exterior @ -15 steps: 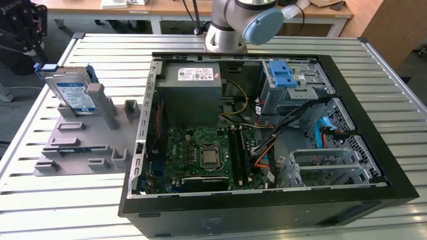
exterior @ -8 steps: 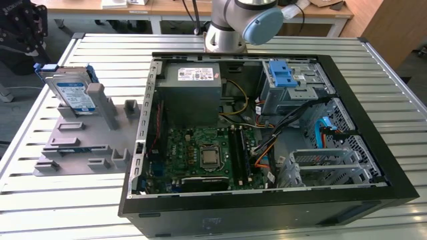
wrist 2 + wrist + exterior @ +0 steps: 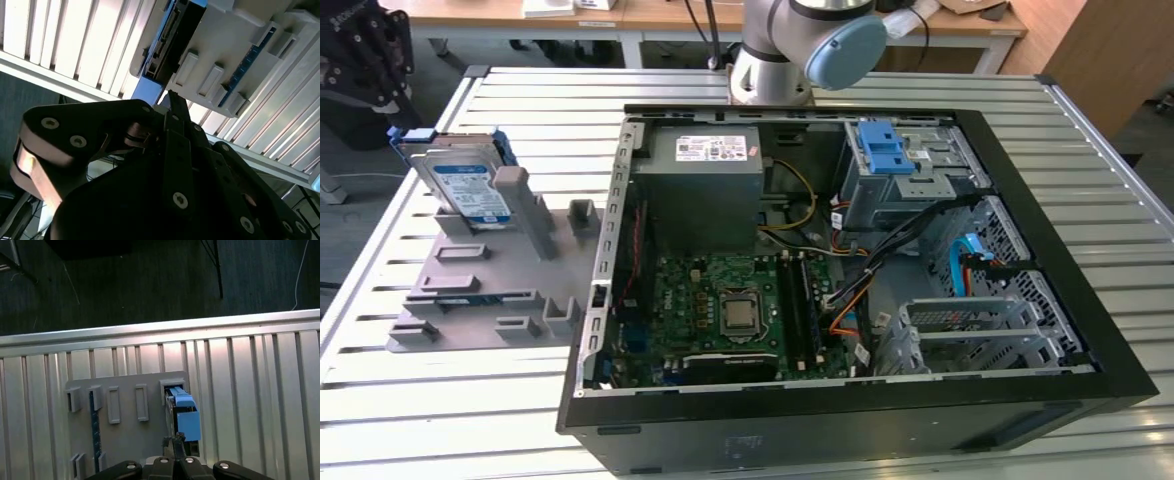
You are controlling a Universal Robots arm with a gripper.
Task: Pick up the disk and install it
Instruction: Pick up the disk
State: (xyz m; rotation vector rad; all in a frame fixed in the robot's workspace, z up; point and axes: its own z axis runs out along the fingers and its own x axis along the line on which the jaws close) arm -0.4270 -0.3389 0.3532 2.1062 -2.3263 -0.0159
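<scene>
At the pick-up step: hovering close by the grey holder (image 3: 480, 290) with the gripper (image 3: 175, 441) seemingly pinched shut and empty. Standing on edge in that holder: the disk (image 3: 467, 190). Calls for parting the fingers to straddle it. Counted: one disk, one holder, one open computer case (image 3: 854, 440) beside the holder.

The disk (image 3: 464, 186) was silver, with a white-and-blue label and blue side rails; its rack (image 3: 470, 298) was plain grey. The table (image 3: 427, 420) was pale silver, striped by parallel slats. The computer case (image 3: 854, 437) was black, enclosing a green circuit board (image 3: 720, 305) and a blue latch (image 3: 886, 150). The gripper (image 3: 175, 442) was black.
</scene>
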